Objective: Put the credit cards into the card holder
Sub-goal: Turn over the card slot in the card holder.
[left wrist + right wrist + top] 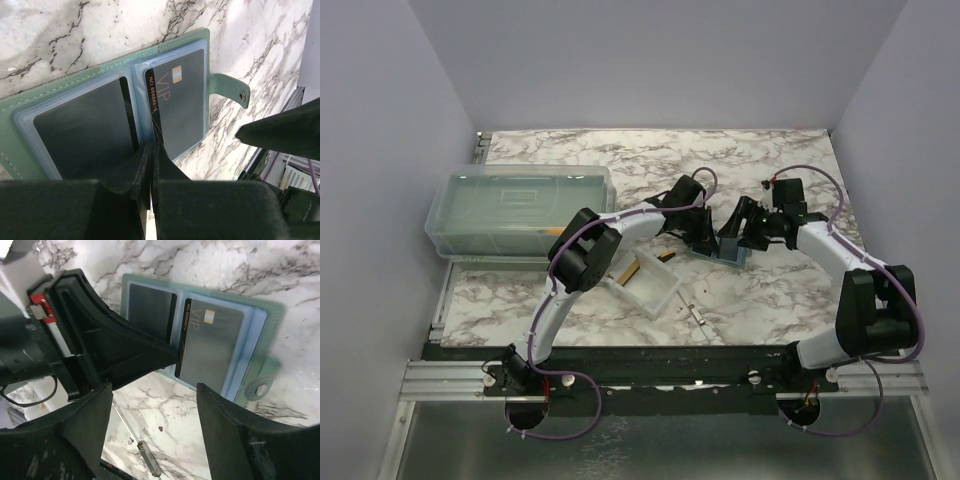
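Lying open on the marble tabletop (pixel 75 30), the sage-green card holder (pixel 65 85) showed its pale blue sleeves, midway between the two arms. One black card (pixel 82 132) sat in the sleeve farther from the snap strap (pixel 232 90). A second black card marked VIP (pixel 182 110) lay in the sleeve beside the strap. The left gripper (pixel 151 150) was closed tight, its tips pinching the VIP card's edge next to the holder's fold. The right gripper (pixel 154 387) hung just above the holder's near edge with its jaws spread wide, holding nothing, and I could not tell whether it touched the holder. A clear tray (pixel 655 290) stood near the left arm.
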